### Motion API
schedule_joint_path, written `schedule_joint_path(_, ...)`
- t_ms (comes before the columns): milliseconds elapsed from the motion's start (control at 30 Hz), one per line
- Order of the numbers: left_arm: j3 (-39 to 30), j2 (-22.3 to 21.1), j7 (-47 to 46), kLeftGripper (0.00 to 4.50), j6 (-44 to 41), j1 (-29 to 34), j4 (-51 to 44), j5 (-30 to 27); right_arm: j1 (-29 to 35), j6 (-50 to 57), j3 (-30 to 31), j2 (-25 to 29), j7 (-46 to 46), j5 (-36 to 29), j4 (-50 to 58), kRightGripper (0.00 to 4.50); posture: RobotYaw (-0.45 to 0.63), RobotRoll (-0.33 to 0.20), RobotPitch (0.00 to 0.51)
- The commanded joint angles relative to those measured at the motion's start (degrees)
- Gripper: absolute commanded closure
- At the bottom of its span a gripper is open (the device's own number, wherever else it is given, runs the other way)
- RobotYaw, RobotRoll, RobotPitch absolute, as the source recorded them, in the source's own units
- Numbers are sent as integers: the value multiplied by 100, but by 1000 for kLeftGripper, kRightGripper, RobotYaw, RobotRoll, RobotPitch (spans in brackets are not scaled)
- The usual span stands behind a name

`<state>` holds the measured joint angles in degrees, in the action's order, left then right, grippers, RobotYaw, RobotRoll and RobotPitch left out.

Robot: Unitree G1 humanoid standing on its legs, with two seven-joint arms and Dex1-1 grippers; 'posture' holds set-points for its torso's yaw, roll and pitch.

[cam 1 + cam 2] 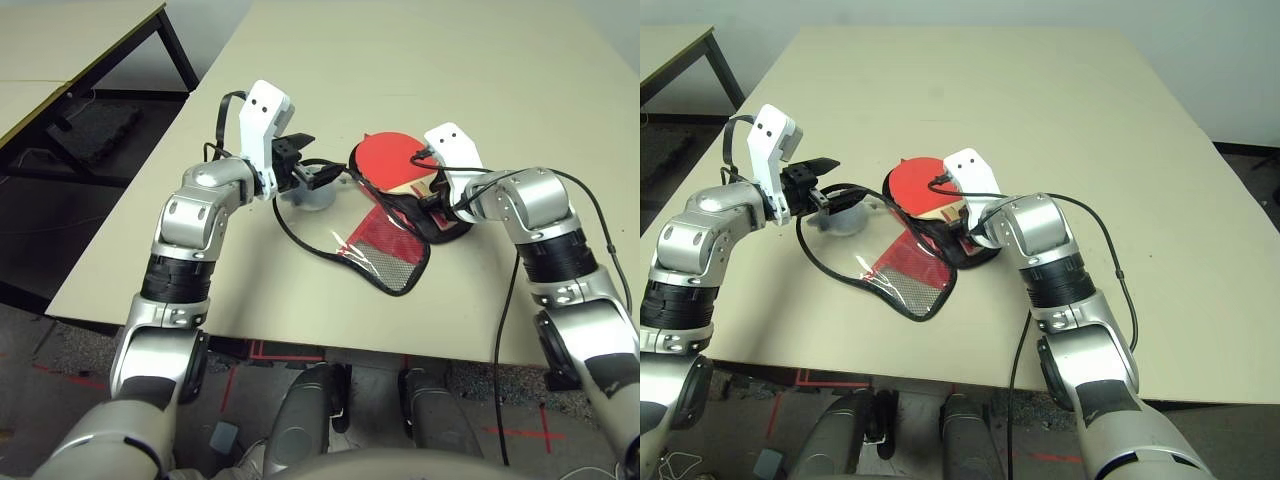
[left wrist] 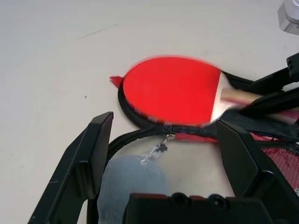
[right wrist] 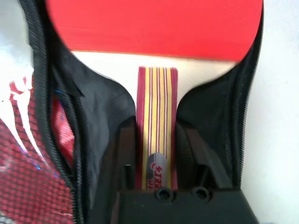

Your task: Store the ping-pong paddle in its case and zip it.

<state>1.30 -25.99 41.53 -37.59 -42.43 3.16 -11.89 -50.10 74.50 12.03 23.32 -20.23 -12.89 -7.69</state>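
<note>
1. Red rubber blade of the ping-pong paddle [image 1: 392, 158] lies flat in the open case [image 1: 400, 225], at the table [image 1: 480, 60] centre. The handle points toward us, into the narrow end of the case.
2. Our right gripper [image 3: 156, 154] straddles the wooden handle, one black finger on each side. We can't tell whether the fingers pinch it or stand just off it.
3. Our left gripper [image 2: 163, 154] has its fingers spread wide, holding nothing. It hovers left of the case, over the grey fuzzy lump [image 2: 133, 179] and the zipper edging.
4. The case flap with the red mesh pocket [image 1: 385, 245] is folded open toward the near side, with the clear panel beside it.
5. Handling, our judgement: the paddle is stiff and light, and the handle is the right grab point. The rubber face is grippy, so avoid dragging it on the lining.
6. The case is floppy fabric and will likely bunch under push. We'd pin one edge while closing the flap, then take the small zipper pull.
</note>
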Motion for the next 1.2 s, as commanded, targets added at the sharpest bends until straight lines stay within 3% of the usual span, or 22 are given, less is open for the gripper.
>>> schedule_joint_path(33,85,-40,66,0,97,-45,137,-19,37,88,-127,-30,-15,-2,135,1483,77,0,123)
schedule_joint_path(200,-19,-38,11,0,256,-188,342,-4,-7,222,-320,-48,-33,-73,367,29,71,0,120)
schedule_joint_path(367,-358,-141,-257,0,569,-538,876,21,-99,-25,-662,72,-261,-229,650,29,70,0,118)
schedule_joint_path(500,-685,-728,-557,0,1174,-899,2054,309,146,-1078,-854,719,-1005,-366,1021,29,65,0,119)
schedule_joint_path(733,-538,-1431,-144,0,1745,-535,3235,597,368,-1815,-1024,1448,-1473,-296,910,29,47,0,127)
schedule_joint_path(967,110,-1637,1008,0,966,755,1825,450,389,-1899,-1185,1645,-1462,-246,841,29,36,0,137)
schedule_joint_path(1200,763,-1303,1493,0,-74,1032,423,204,275,-1892,-1202,1708,-1431,-183,754,29,29,0,142)
